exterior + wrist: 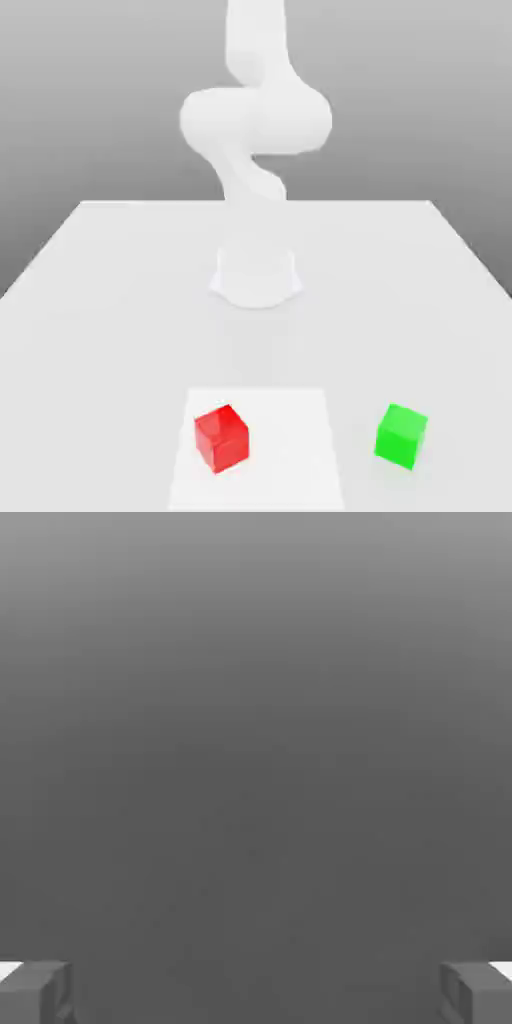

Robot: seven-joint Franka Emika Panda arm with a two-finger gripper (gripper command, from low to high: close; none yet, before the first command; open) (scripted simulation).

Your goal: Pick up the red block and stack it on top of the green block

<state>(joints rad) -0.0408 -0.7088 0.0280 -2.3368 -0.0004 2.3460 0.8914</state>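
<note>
Looking across a pale grey-white bench (pixel 90 300) in the exterior view, a white robot arm (pixel 255 120) rises from a round base (pixel 256 278) set near the bench's middle; the arm bends in an S-shape w/ a bulky joint at the upper part, and its top runs out of frame. Behind it is a plain grey backdrop, darker toward the horizon. At the near edge of the bench lies a slightly brighter white square patch (pixel 290 450), flat on the surface. The red block (pixel 221 438) sits on that patch, toward the exterior view's left side of it, turned a little so one corner faces the viewer. The green block (pixel 401 435) sits directly on the bench, off the patch, at the exterior view's right, approx level w/ the red one and well apart from it. Both blocks rest flat, nothing touching them, nothing stacked. Hand view: the backdrop is a smooth grey gradient, lighter at one end and darker at the other. Two grey fingers (pixel 35 992) w/ white upper edges poke in at opposite corners of the frame, so the gripper (pixel 256 994) is spread wide apart, w/ nothing held btwn the two tips.
</note>
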